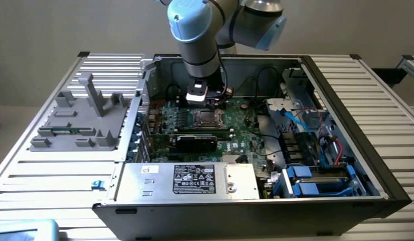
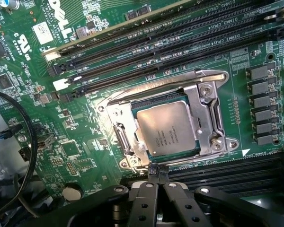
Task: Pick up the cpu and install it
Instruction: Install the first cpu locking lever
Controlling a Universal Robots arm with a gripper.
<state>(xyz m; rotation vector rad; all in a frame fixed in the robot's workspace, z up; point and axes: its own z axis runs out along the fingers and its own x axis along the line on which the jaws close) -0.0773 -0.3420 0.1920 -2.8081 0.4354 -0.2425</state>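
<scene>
The cpu [image 2: 167,127], a flat silver-grey square chip, lies inside the metal-framed socket [image 2: 209,111] on the green motherboard [image 2: 80,137]. My gripper [image 2: 157,176] is shut, its two black fingertips pressed together with nothing between them, right at the socket frame's edge beside the cpu. In the exterior view the arm reaches down into the open computer case, with the gripper [image 1: 205,104] just above the socket and the cpu [image 1: 205,118].
Long black memory slots [image 2: 180,42] run beside the socket. A black graphics card [image 1: 196,142] sits in front of it, with the power supply [image 1: 186,178] nearer still. Black cables [image 2: 23,142] loop close by. A grey parts fixture [image 1: 80,120] stands at the exterior view's left.
</scene>
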